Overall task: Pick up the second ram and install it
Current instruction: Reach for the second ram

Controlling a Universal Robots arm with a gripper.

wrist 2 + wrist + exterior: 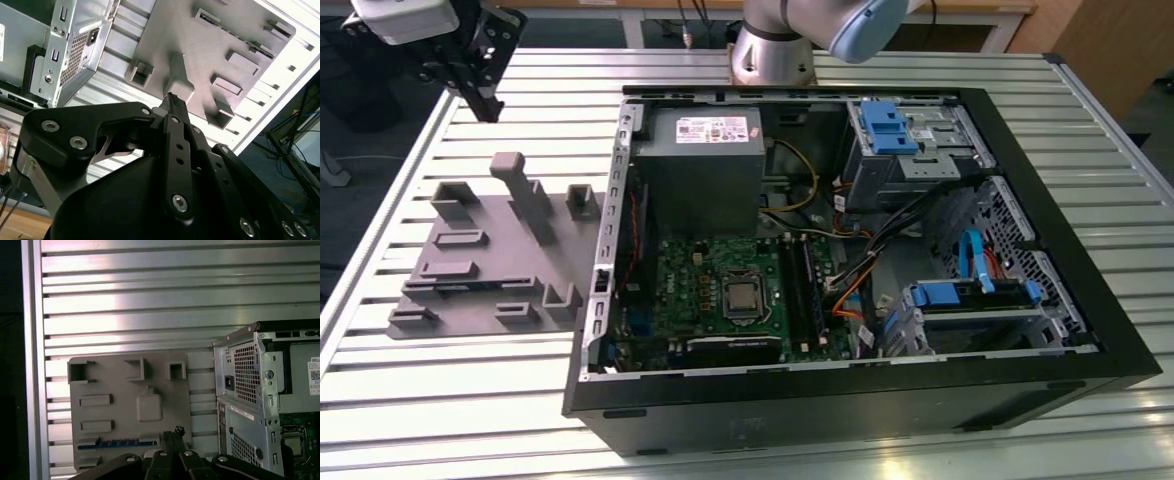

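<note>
The second ram [117, 443] is a thin dark blue strip lying in a slot along one edge of the grey fixture [130, 410]. My gripper [488, 106] hangs in the air high above the grey fixture, on the exterior view's left. Its black fingers [172, 107] are shut together with nothing between them, and the gripper [173, 433] points down. The long memory slots [798, 290] run beside the processor on the green motherboard [707, 290] inside the open case.
The open black computer case [1067, 330] fills the table's middle and the exterior view's right, with the grey power supply [700, 160], blue drive brackets [887, 125] and loose cables [854, 290]. Upright blocks [520, 190] rise from the fixture. The arm's base [771, 55] stands behind the case.
</note>
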